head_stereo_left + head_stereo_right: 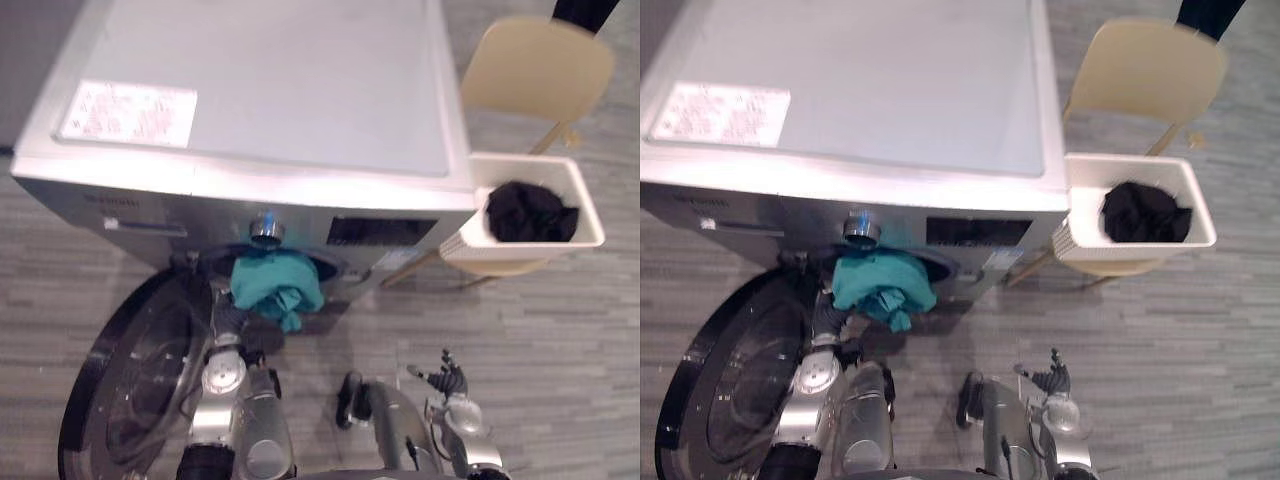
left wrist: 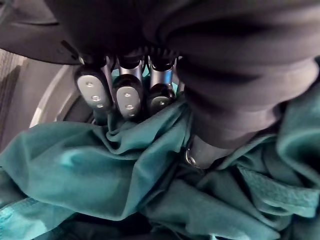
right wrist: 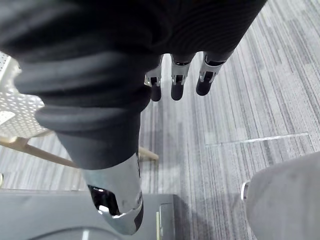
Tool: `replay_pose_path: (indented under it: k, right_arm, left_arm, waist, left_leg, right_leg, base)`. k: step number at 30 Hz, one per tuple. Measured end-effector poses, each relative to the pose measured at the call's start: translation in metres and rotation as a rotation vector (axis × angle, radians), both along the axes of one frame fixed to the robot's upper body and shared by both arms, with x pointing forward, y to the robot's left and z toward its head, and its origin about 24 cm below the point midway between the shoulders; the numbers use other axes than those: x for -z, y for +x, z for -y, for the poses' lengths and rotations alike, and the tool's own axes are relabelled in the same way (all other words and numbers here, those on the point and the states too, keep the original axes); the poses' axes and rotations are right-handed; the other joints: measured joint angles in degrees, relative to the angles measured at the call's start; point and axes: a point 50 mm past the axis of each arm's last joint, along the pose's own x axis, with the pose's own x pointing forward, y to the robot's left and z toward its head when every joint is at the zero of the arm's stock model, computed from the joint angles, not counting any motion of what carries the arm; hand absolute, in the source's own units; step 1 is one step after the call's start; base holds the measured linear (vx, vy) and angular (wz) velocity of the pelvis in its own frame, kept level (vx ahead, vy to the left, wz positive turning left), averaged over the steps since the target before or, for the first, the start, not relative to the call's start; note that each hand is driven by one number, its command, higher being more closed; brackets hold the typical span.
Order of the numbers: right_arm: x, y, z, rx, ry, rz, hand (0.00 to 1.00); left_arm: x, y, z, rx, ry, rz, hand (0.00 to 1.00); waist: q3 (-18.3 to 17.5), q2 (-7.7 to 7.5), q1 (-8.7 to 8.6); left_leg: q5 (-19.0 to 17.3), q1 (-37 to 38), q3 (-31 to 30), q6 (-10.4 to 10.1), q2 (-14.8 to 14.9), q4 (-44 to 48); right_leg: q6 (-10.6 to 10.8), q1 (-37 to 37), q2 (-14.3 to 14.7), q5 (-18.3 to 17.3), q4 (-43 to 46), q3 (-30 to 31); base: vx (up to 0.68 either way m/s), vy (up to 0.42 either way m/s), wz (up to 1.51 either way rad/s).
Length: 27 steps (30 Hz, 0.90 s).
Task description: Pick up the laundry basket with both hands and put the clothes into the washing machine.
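1. The left hand [image 2: 125, 95] is reaching up into the teal garment [image 1: 275, 285] draping out of the washing machine [image 1: 280, 90] drum mouth just ahead. Its fingertips are sinking into the folds, gripping the cloth.
2. The right hand [image 3: 177, 80] is hanging with straight fingers, holding nothing, on the side nearer the laundry basket [image 1: 585, 200].

The teal cloth [image 1: 277, 285] covered the washer's [image 1: 280, 90] opening and the fingertips of the left hand [image 2: 127, 97]. The open door [image 1: 130, 380] ran off the bottom edge. The chair [image 1: 535, 70] sat partly behind the basket [image 1: 520, 160].

Washer mouth [image 1: 336, 268] — obstr.: teal cloth [image 1: 277, 285]
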Motion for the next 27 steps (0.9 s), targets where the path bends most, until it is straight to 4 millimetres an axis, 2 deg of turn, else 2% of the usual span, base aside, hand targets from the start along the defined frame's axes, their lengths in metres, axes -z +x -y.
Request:
replay_pose_path:
  k: [1,4,6,8,11,14,15,17,18,22,24,25,27]
  right_arm:
    - [-0.02,0.017,-0.001,0.016,-0.004,0.095,0.0]
    - [-0.044,0.034,-0.002,0.032,-0.006,0.2,0.0]
    - [-0.07,0.048,-0.003,0.047,-0.007,0.317,0.0]
    - [-0.084,0.053,-0.003,0.064,-0.007,0.385,0.0]
    - [-0.099,0.055,-0.002,0.072,-0.009,0.451,0.0]
    - [-0.114,0.055,0.002,0.092,-0.016,0.538,0.0]
    - [-0.116,0.055,0.001,0.092,-0.016,0.546,0.0]
    - [-0.12,0.053,0.004,0.097,-0.02,0.579,0.0]
    - [-0.12,0.053,0.004,0.099,-0.021,0.583,0.0]
    - [-0.122,0.052,0.008,0.106,-0.024,0.601,0.0]
    - [-0.122,0.051,0.009,0.112,-0.025,0.606,0.0]
    - [-0.122,0.051,0.009,0.111,-0.025,0.606,0.0]
    - [-0.122,0.051,0.009,0.109,-0.024,0.615,0.0]
  left_arm:
    - [-0.018,0.009,0.003,-0.011,-0.014,0.069,1.0]
    - [-0.037,0.022,0.007,-0.017,-0.031,0.139,1.0]
    - [-0.064,0.035,0.016,-0.011,-0.044,0.228,1.0]
    - [-0.088,0.044,0.024,-0.002,-0.053,0.306,1.0]
    - [-0.123,0.053,0.036,0.021,-0.053,0.417,1.0]
    - [-0.173,0.061,0.042,0.028,-0.017,0.571,1.0]
    - [-0.181,0.061,0.042,0.025,-0.004,0.596,1.0]
    - [-0.214,0.061,0.035,-0.001,0.048,0.695,1.0]
    - [-0.222,0.061,0.034,-0.007,0.055,0.719,1.0]
    - [-0.279,0.048,0.033,-0.054,0.113,0.911,1.0]
    - [-0.308,0.039,0.036,-0.087,0.208,1.011,1.0]
    - [-0.316,0.036,0.037,-0.098,0.234,1.037,1.0]
    - [-0.344,0.026,0.036,-0.185,0.334,1.118,1.0]
  waist:
    - [0.86,0.25,0.08]
    - [2.87,0.2,0.23]
    - [4.19,0.03,0.23]
    - [4.29,-0.12,0.16]
    - [4.76,-0.56,-0.38]
    - [4.79,-0.64,-1.07]
    - [4.77,-0.68,-1.41]
    - [4.72,-0.77,-2.47]
    - [4.69,-0.81,-2.68]
    - [4.51,-1.12,-3.49]
    - [4.51,-1.13,-4.01]
    - [4.5,-1.14,-4.24]
    - [4.45,-1.23,-4.95]
  left_leg:
    - [-0.87,-7.85,-1.58,0.64,0.15,5.21]
    - [-1.59,-15.45,-2.88,1.02,0.25,10.44]
    - [-2.02,-24.18,-4.2,1.65,0.25,16.14]
    - [-2.43,-30.68,-5.19,1.83,0.22,20.01]
    - [-2.95,-36.56,-6.22,1.94,0.07,24.87]
    - [-3.02,-40.84,-7.41,1.86,0.2,27.69]
    - [-3.1,-41.36,-7.53,1.68,0.27,28.01]
    - [-3.02,-42.74,-7.7,1.32,0.41,28.28]
    - [-2.91,-42.99,-7.76,1.14,0.44,28.29]
    - [-2.33,-44.27,-8.4,0.92,0.63,28.76]
    - [-2.33,-44.75,-8.54,0.92,0.65,28.99]
    - [-2.33,-44.83,-8.55,0.92,0.65,28.99]
    - [-2.33,-45.15,-8.59,0.93,0.64,28.89]
  right_leg:
    - [-0.23,-7.17,-0.65,-1.14,5.3,-0.14]
    - [-0.32,-14.47,-1.21,-2.32,10.96,0.13]
    - [-0.45,-23.0,-2.05,-3.62,17.21,0.47]
    - [-0.7,-29.29,-2.5,-4.47,21.52,0.76]
    - [-0.94,-35.23,-2.86,-5.69,27.04,1.47]
    - [-1.09,-39.27,-2.82,-6.11,30.22,1.57]
    - [-1.08,-39.77,-2.82,-6.13,30.52,1.58]
    - [-0.84,-41.21,-2.7,-6.25,30.9,1.6]
    - [-0.92,-41.47,-2.65,-6.2,30.93,1.58]
    - [-1.85,-42.68,-1.9,-5.66,31.14,1.33]
    - [-1.88,-42.97,-1.8,-5.65,31.18,1.17]
    - [-1.88,-42.99,-1.76,-5.65,31.14,1.11]
    - [-1.88,-43.15,-1.69,-5.64,30.89,1.01]
  base:
    - [-0.16,0.025,0.04]
    - [-0.12,-0.009,0.01]
    - [-0.12,-0.035,-0.03]
    - [-0.07,-0.056,-0.02]
    - [-0.05,-0.068,-0.01]
    - [-0.07,-0.055,-0.02]
    - [-0.06,-0.039,-0.04]
    - [-0.04,-0.034,-0.05]
    - [-0.02,-0.041,-0.04]
    - [0.02,-0.039,-0.07]
    - [0.06,-0.025,-0.05]
    - [0.05,-0.019,0.01]
    - [0.04,-0.018,0.0]
